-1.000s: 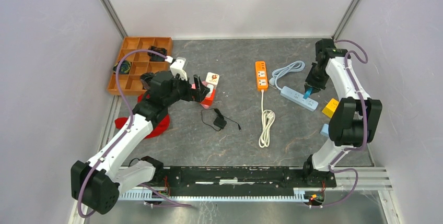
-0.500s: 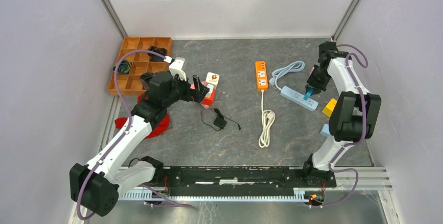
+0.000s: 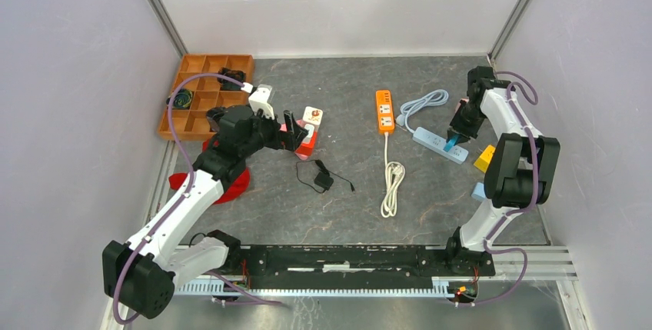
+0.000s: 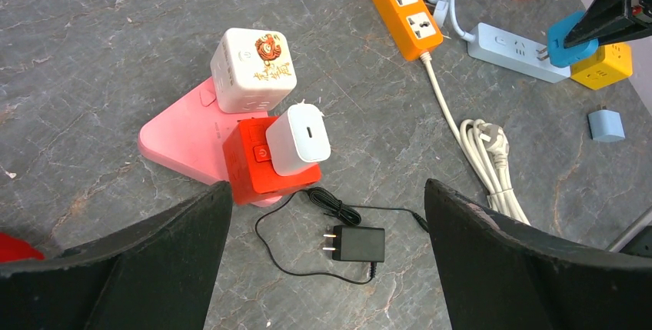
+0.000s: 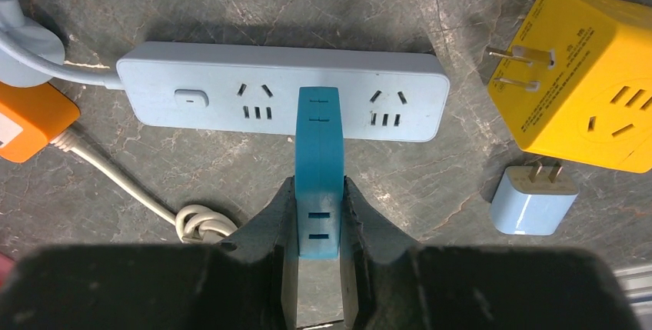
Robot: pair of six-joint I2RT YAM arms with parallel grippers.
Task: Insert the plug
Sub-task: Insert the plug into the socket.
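My right jaws pinch the blue plug (image 5: 317,153) by its flat sides, power strip (image 5: 200,99) just ahead; it seems rigid, light, slick; left jaws gape empty.

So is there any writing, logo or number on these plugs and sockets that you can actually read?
Nothing reads clearly.
White cube: red emblem and a line of characters, too blurred to read.
Yellow cube: fine print beside its prongs, too small to read.
Red cube: small sign on its button, probably a power symbol.
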